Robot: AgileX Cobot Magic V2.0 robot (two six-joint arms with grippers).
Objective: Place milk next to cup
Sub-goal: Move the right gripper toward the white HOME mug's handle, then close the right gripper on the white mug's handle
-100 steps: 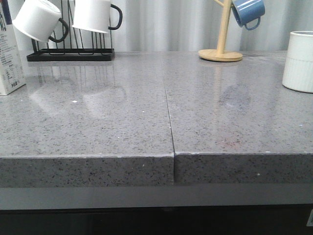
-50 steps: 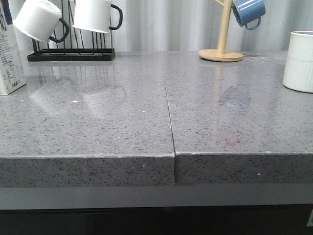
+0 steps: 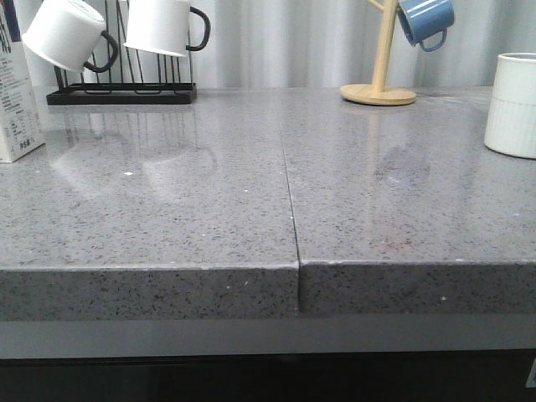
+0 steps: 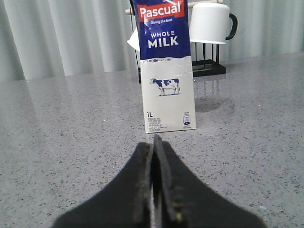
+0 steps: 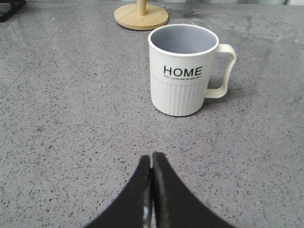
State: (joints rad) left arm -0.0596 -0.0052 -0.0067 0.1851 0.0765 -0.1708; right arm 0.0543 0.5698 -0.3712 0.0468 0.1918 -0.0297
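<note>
The milk carton [image 3: 15,100] stands upright at the far left edge of the counter in the front view. In the left wrist view the milk [image 4: 165,71] stands just beyond my left gripper [image 4: 153,142], which is shut and empty, apart from the carton. The white ribbed "HOME" cup [image 3: 512,105] stands at the far right edge of the front view. In the right wrist view the cup [image 5: 183,69] stands upright beyond my right gripper [image 5: 152,159], which is shut and empty. Neither gripper shows in the front view.
A black rack [image 3: 121,92] with two white black-handled mugs [image 3: 163,25] stands at the back left. A wooden mug tree [image 3: 381,84] with a blue mug [image 3: 425,21] stands at the back right. A seam [image 3: 289,193] runs down the grey counter's middle.
</note>
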